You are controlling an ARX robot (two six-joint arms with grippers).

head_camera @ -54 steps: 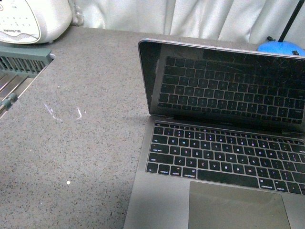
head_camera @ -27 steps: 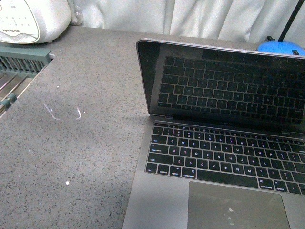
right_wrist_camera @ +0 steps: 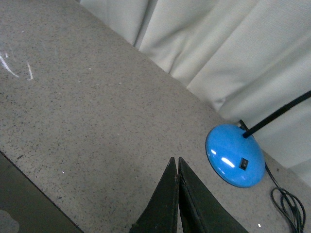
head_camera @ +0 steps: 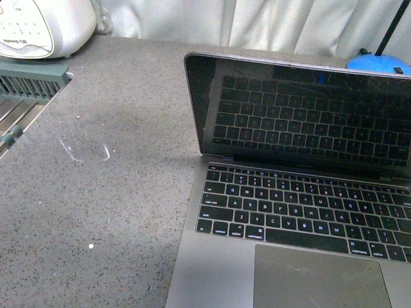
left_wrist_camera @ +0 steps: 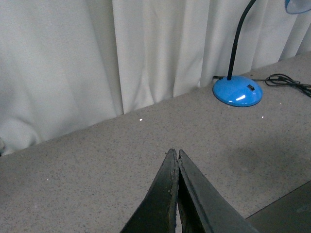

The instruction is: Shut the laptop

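Observation:
The grey laptop (head_camera: pixel 295 212) stands open at the right of the front view, its black screen (head_camera: pixel 302 109) upright and mirroring the keys. Neither gripper shows in that view. In the left wrist view my left gripper (left_wrist_camera: pixel 175 153) is shut and empty above the grey counter behind the laptop; a dark corner of the lid (left_wrist_camera: pixel 291 208) shows beside it. In the right wrist view my right gripper (right_wrist_camera: pixel 175 160) is shut and empty above the counter, with the lid's back (right_wrist_camera: pixel 24 204) at the frame's edge.
A blue lamp base (head_camera: pixel 379 64) stands behind the laptop by the white curtain; it also shows in the left wrist view (left_wrist_camera: pixel 237 91) and the right wrist view (right_wrist_camera: pixel 234 155), with its black cable (right_wrist_camera: pixel 286 204). A white appliance (head_camera: pixel 38 25) and a grey-green rack (head_camera: pixel 26 83) are at far left.
The laptop's screen edge has shifted very slightly to the left; the lid is still open at about the same angle.

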